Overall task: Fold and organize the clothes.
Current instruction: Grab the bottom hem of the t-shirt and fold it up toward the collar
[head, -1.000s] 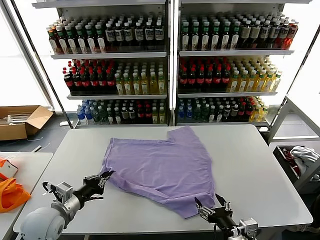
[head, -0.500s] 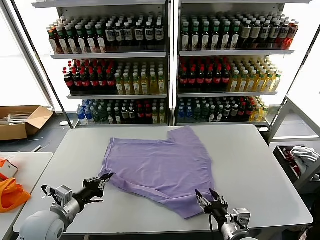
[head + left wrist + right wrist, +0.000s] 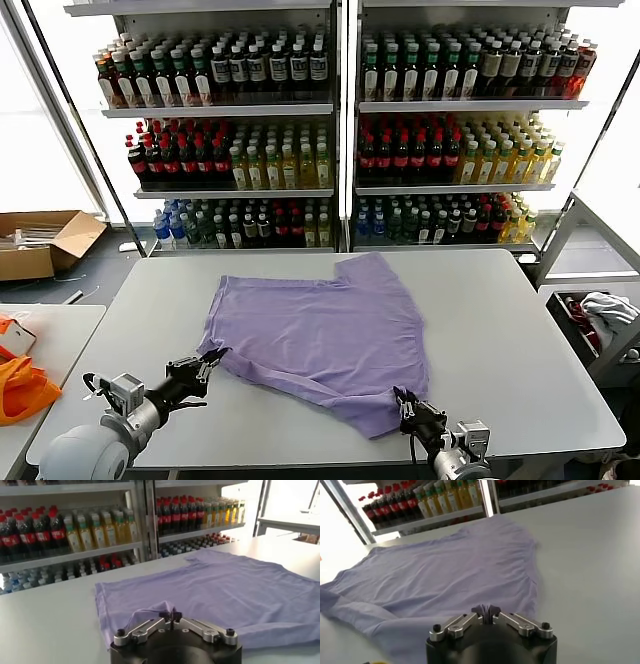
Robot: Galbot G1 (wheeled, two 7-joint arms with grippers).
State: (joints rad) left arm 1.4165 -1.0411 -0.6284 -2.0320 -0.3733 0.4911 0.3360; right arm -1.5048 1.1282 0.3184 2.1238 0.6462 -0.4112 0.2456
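Observation:
A lavender T-shirt [image 3: 320, 335] lies spread on the grey table [image 3: 500, 330], plain side up. My left gripper [image 3: 212, 357] is shut on the shirt's near left corner, which bunches up between the fingertips [image 3: 170, 615]. At the near right corner, my right gripper [image 3: 402, 398] has closed on the cloth by the shoulder; a fold of lavender cloth [image 3: 486, 611] sits pinched in its jaws. The rest of the shirt [image 3: 445, 570] stretches flat toward the shelves.
Shelves of bottled drinks [image 3: 340, 130] stand behind the table. A cardboard box [image 3: 40, 243] sits on the floor at left. Orange fabric [image 3: 22, 388] lies on a side table at left. A bin with white-and-red cloth [image 3: 600, 315] stands at right.
My right gripper came down onto the shirt's near right corner and closed on the cloth by the shoulder. The left gripper kept its hold and barely moved.

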